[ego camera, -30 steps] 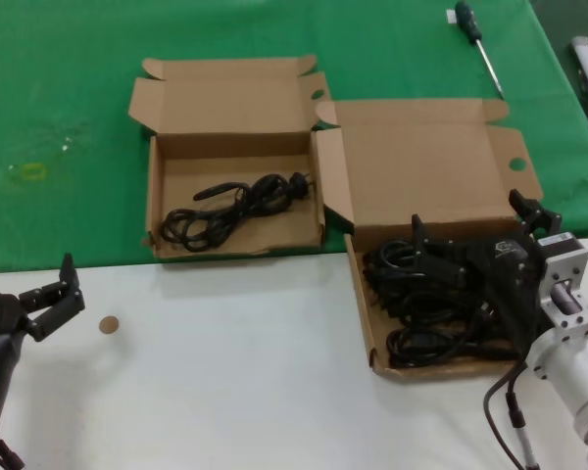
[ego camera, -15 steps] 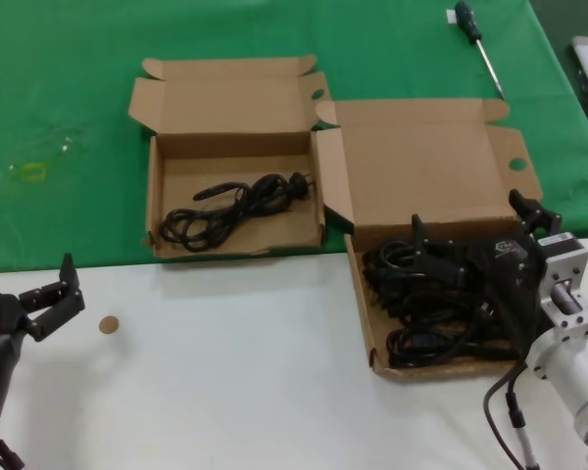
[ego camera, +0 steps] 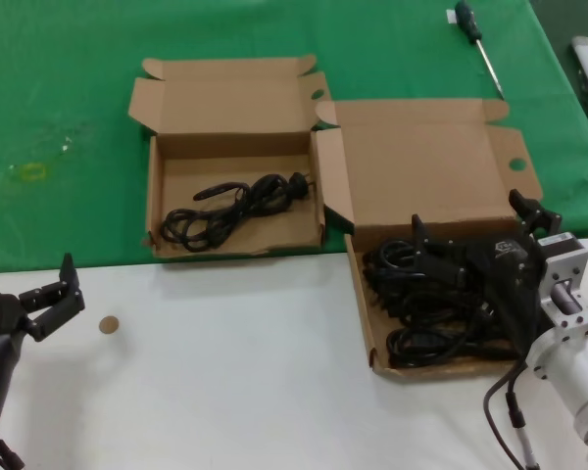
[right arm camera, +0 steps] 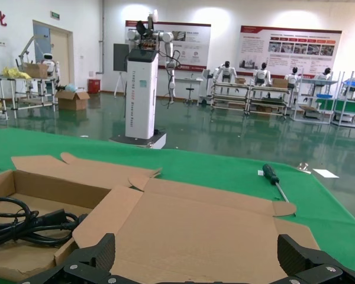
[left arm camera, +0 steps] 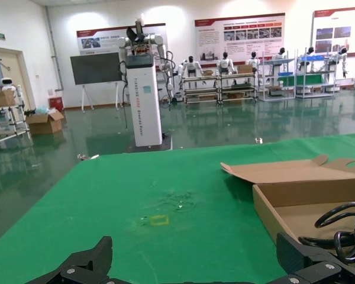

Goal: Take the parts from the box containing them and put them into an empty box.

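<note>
Cardboard, brown and corrugated, makes up both open mailers on the green cloth [ego camera: 69, 88]. The smaller box [ego camera: 157, 201] sits farther from the robot and to the left, lid folded back; one black cord bundle [ego camera: 230, 206] lies in its tray, its long axis running on a diagonal from the near-left corner toward the far-right, plug end at the far right. The wider box [ego camera: 363, 323] stands just beside it on the right, straddling the cloth's edge and the white tabletop [ego camera: 235, 372], its lid with a round-holed flap raised behind. Its tray is piled with glossy black looped cords [ego camera: 421, 333], tangled so that no single direction shows. No writing is legible on either box.

The right gripper [ego camera: 475, 235] hangs over that pile, fingers spread wide, gripping nothing. The left gripper [ego camera: 54, 294] waits over the white tabletop at the near left, fingers parted and empty, near a small brown disc [ego camera: 108, 324]. A screwdriver [ego camera: 475, 39] lies on the cloth at the far right.
</note>
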